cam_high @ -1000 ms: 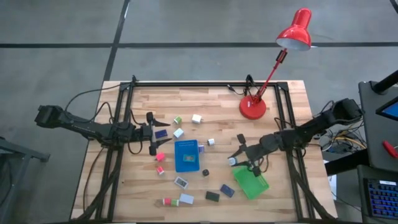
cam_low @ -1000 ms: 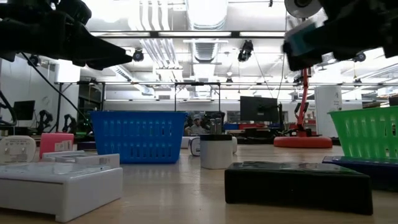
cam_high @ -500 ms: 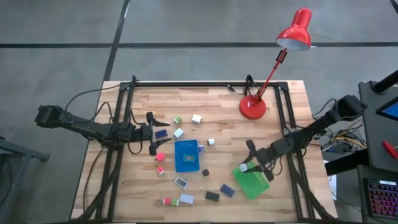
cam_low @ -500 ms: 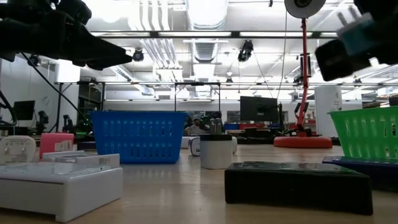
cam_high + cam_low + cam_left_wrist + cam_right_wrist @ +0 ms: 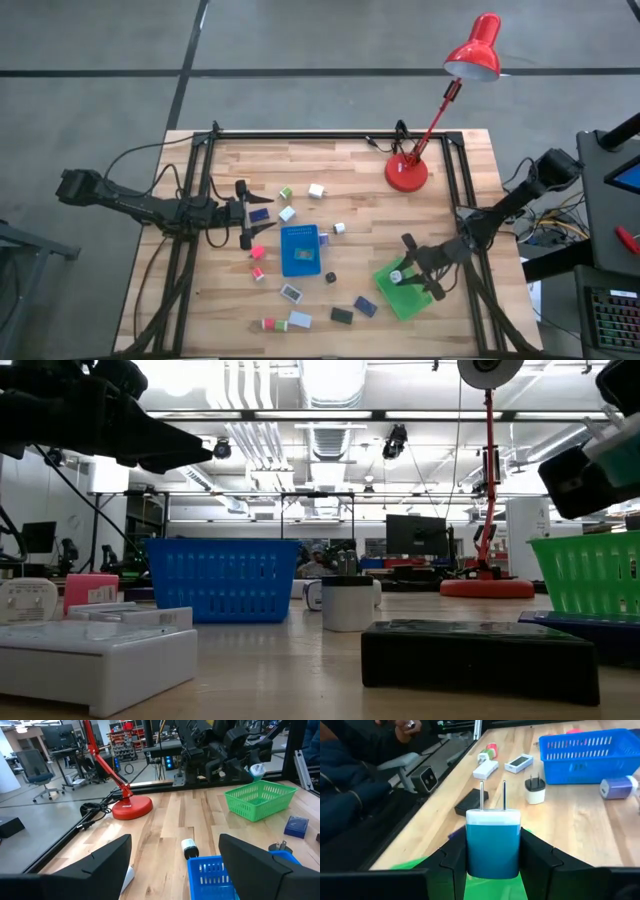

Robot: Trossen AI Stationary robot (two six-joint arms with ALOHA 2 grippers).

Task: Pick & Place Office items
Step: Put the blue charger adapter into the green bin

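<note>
Over the last second the right gripper [image 5: 400, 276] has travelled from the edge of the green tray [image 5: 412, 296] to a spot further over that tray, carrying its load with it. Its fingers are pinched on a light blue plug adapter [image 5: 493, 842], prongs pointing away from the wrist, held clear of the tray floor. Green mesh shows directly under the adapter in the right wrist view, so the drop point looks about right.

To finish the placement well, I would lower the adapter a little further inside the tray walls before spreading the fingers, so it settles rather than bounces out over the low rim, then lift straight up.

Well away from the green tray, on the far side of the blue tray [image 5: 300, 250], the left gripper [image 5: 243, 213] waits with fingers spread, holding nothing. Other office items lie scattered around the blue tray.
</note>
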